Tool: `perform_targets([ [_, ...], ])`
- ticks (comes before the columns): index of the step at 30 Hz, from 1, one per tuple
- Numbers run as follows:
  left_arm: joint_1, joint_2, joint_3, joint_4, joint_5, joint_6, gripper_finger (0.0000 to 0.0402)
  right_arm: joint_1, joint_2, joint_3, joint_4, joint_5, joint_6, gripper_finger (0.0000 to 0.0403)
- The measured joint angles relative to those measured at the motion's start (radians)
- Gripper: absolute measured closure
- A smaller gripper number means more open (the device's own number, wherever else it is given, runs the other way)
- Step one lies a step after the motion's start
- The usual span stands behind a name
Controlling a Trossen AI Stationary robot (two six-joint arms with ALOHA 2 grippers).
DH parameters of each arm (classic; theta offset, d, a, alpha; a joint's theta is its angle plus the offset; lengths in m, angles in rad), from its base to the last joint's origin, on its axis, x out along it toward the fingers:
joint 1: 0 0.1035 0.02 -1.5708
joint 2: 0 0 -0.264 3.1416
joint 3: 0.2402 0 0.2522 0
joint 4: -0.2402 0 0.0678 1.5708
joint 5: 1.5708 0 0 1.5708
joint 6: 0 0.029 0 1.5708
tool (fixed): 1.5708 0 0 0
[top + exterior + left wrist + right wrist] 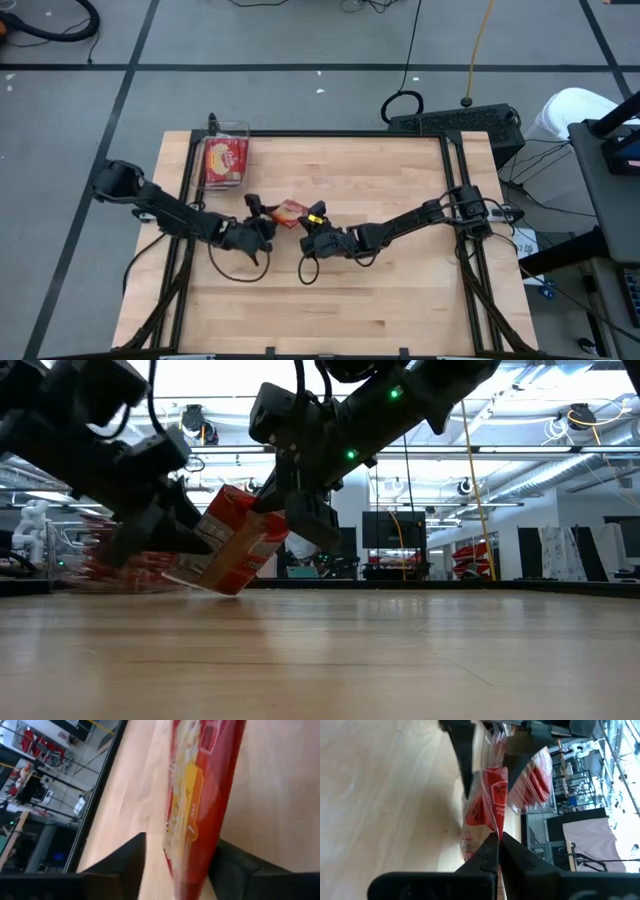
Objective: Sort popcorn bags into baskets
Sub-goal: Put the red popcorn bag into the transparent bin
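Right gripper [497, 837]: jaws pinched fully together on the edge of one popcorn bag [290, 212], thin packet film caught between the tips. Left gripper [175, 865]: jaws apart, one finger on each face of the same bag; the fingers sit close to the packet, but contact cannot be told.

Popcorn bag hangs edge-on between the two grippers, tilted, its lower corner at or just above the table [400, 290]; in the low view whether it touches cannot be told. Yellow popcorn picture faces the left wrist camera.

Both grippers meet near the table's middle, the left arm reaching in from the basket side.

Basket [225, 160], clear plastic, stands at the table's far left corner, red packets lying inside. The held bag is well apart from the basket, toward the table's centre.
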Motion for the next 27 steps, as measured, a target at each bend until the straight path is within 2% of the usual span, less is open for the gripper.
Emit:
perform_targets([
  [5,0.016,0.007,0.0,0.055,0.002,0.033,0.029,-0.017,0.0,0.0,0.0,-0.007,0.023,0.0403],
  [9,0.014,0.007,0.0,0.11,0.014,0.121,0.0361,-0.029,0.0,0.0,-0.001,-0.012,0.022,0.0403],
  [11,0.015,0.005,0.0,0.124,0.018,0.164,0.0384,-0.032,-0.006,0.0,-0.003,-0.013,0.023,0.0403],
  [18,0.024,-0.035,0.0,0.222,0.023,0.356,0.0367,-0.032,-0.088,0.0,-0.084,-0.026,0.055,0.0375],
  [22,0.022,-0.103,0.0,0.291,0.03,0.5,0.0384,-0.032,-0.176,-0.002,-0.19,-0.037,0.134,0.0346],
  [27,0.027,-0.218,0.001,0.281,0.071,0.574,0.0385,-0.033,-0.325,-0.121,-0.187,-0.052,0.191,0.0306],
])
